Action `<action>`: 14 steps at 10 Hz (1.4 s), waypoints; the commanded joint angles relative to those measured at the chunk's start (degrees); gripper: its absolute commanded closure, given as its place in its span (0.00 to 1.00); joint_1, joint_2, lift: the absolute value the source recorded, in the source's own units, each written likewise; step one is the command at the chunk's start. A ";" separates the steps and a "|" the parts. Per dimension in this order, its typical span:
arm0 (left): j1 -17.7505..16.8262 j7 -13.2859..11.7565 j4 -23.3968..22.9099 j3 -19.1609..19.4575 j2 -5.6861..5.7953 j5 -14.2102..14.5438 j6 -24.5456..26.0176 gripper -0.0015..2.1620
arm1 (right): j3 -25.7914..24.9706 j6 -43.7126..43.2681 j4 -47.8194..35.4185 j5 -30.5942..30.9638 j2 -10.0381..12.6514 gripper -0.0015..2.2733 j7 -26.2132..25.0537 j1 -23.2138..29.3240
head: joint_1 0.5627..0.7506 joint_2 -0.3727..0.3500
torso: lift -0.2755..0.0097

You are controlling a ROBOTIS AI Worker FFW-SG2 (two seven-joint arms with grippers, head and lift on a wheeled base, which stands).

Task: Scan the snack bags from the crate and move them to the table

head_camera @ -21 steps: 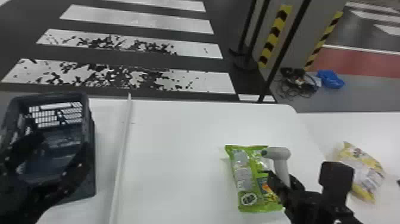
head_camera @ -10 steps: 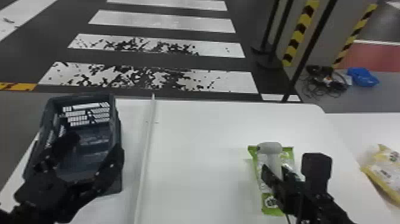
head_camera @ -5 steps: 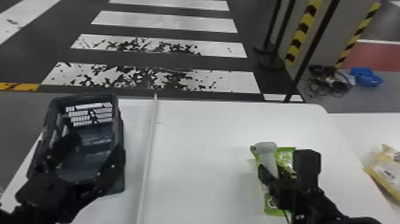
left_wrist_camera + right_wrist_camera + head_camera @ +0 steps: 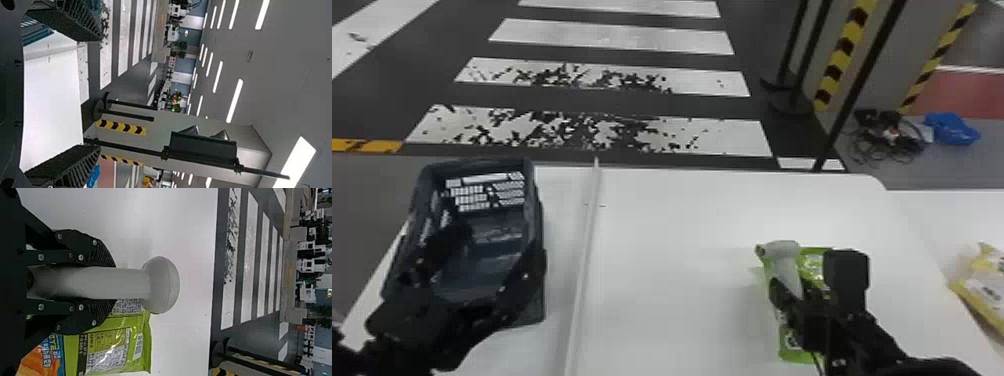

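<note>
- Crate point(image 4: 536, 210): stands on the table point(image 4: 657, 280), at its left side.
- Left gripper point(image 4: 482, 262): positioned over the crate; fingers spread apart, nothing between them.
- Right gripper point(image 4: 794, 300): fingers closed on the handle of the grey scanner point(image 4: 782, 248) (rounded head foremost).
- Green snack bag point(image 4: 117, 344): lies on the table, partly behind the scanner and right gripper in the head view.
- Yellow snack bag point(image 4: 987, 295): lies farthest right, on a white surface.

Crate point(image 4: 536, 220) at left, snack bag point(image 4: 791, 351) (on the table point(image 4: 672, 280)) right
</note>
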 commanded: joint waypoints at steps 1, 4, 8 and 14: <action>-0.30 -0.03 0.34 -0.07 0.00 0.00 0.01 0.00 | 0.00 0.38 0.49 0.15 -0.01 0.94 0.00 -0.43 | 0.70 0.39 | 0.63; -0.66 0.06 0.42 -0.07 0.00 0.00 0.01 0.00 | 0.00 0.90 -0.92 -0.38 -0.10 0.94 0.00 -0.43 | 0.70 0.39 | 0.63; -0.66 -0.03 0.34 -0.24 0.00 0.00 0.01 0.00 | -7.21 3.36 -5.05 -5.74 -2.21 0.94 1.06 0.53 | 0.70 0.37 | 0.63; -0.22 -0.21 -0.02 0.20 0.09 0.00 1.07 0.00 | -23.20 -4.90 5.76 -11.98 -9.06 0.94 12.57 0.09 | 0.70 0.10 | 0.63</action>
